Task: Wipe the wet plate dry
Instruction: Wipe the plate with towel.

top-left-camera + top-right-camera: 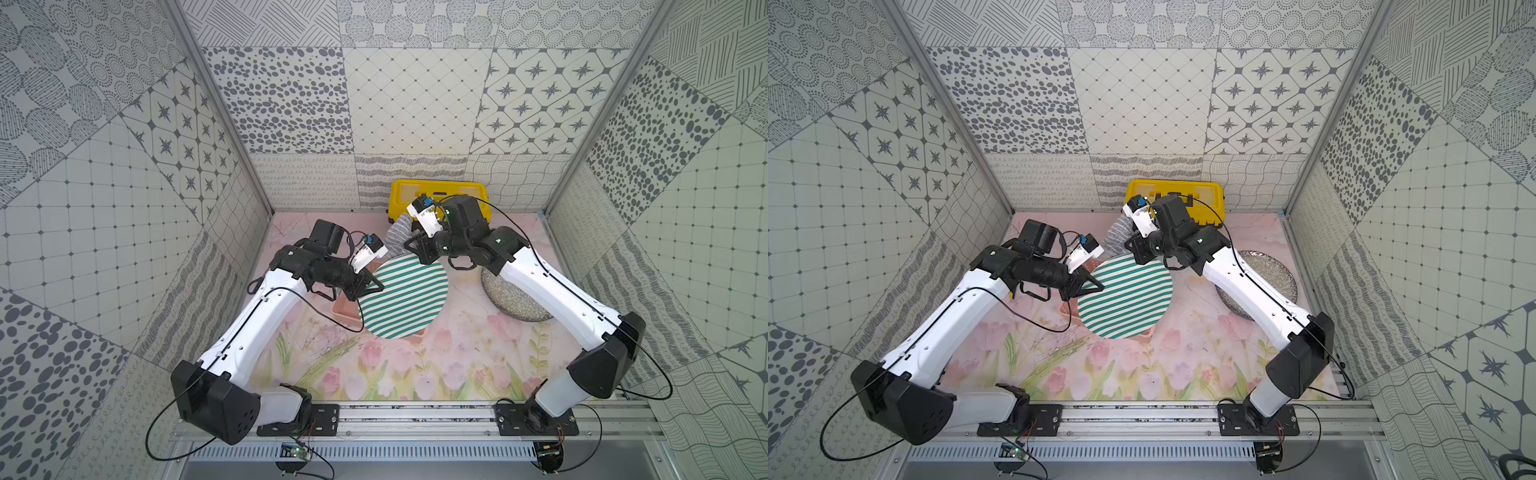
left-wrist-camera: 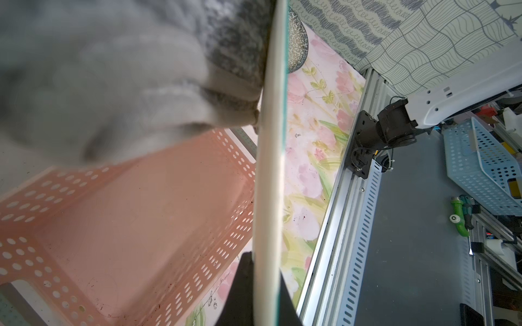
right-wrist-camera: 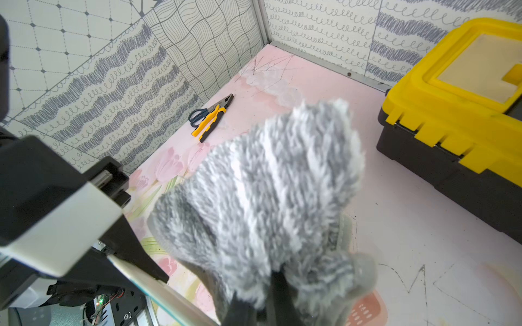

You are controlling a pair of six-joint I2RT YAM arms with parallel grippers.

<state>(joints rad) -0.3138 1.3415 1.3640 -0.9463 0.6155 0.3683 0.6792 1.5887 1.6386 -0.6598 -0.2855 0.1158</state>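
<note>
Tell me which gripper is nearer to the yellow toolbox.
Right. The right gripper, shut on the grey cloth, is close in front of the yellow toolbox; the left gripper grips the striped plate, farther away.

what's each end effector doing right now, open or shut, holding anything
left end effector: shut on the striped plate, at its rim
right end effector: shut on the grey cloth

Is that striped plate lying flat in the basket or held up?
Held up: the left end effector grips the plate by its rim; the left wrist view shows it edge-on over the basket.
</note>
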